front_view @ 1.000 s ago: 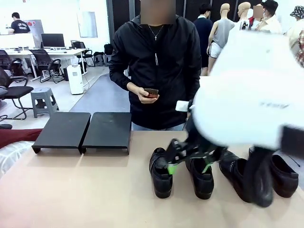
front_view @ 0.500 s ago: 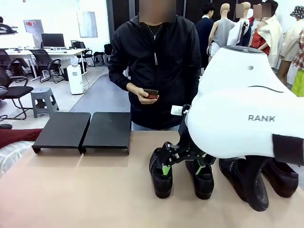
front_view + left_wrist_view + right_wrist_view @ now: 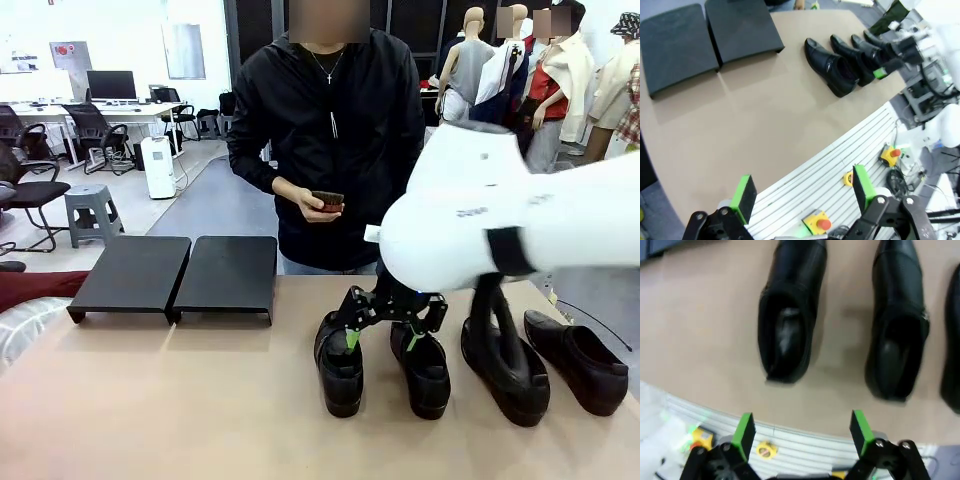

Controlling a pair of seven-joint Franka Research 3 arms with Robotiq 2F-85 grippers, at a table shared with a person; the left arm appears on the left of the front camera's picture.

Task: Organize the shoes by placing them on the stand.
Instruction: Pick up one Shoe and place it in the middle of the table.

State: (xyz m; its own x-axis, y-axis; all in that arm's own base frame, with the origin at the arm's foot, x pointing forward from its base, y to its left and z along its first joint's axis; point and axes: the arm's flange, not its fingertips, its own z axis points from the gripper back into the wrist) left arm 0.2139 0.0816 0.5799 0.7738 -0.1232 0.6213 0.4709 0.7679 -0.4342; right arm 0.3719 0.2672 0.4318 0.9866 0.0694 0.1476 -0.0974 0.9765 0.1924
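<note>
1. Front view: the right gripper hangs low over the near right of the table, jaws spread wide and gripping nothing. One green pad is above the leftmost shoe, the other above the second shoe. That's the worry as I see it: it straddles two of the four shoes, so closing here could catch both or shove them together. It wants centring on one. The stand sits far left, well apart from the row, with both panels bare. At the far side, a person's hand holds a small brush.

2. Left wrist view: the left gripper is wide open, carrying nothing, and hangs out past the table's near edge. The stand lies far left with no shoe on it, and all four shoes are lined up to the right. It's a long carry across, and I'd judge smooth leather could slip in the pads.

3. Right wrist view: open pads sit above the heel ends of the leftmost and second shoes. Both mouths face up, showing only lining. The stand slants, so a shoe set down carelessly might slide.
</note>
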